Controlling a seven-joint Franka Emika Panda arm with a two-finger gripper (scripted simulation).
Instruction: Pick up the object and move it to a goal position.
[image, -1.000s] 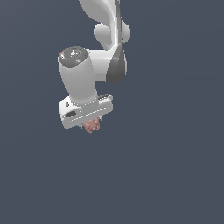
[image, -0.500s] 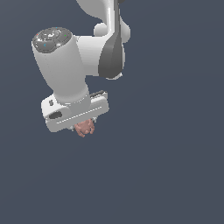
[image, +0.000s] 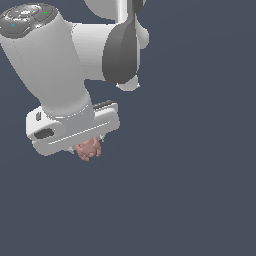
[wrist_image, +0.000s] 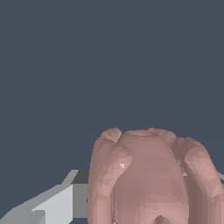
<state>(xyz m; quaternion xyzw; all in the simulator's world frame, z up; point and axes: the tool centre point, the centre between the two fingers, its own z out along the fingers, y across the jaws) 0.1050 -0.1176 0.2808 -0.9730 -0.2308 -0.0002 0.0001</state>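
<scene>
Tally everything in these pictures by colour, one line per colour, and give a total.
White and grey: 1, the robot arm with its gripper
Pinkish-brown: 1, the lumpy object sitting in the gripper
Total: 2

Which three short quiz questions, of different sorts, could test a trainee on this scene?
1. True or false: the blob sits just under the gripper.
2. What colour is the blob? A) green B) pinkish-brown C) blue
3. Which view shows the blob largest?

Key: 1 true; 2 B; 3 wrist view.
</scene>
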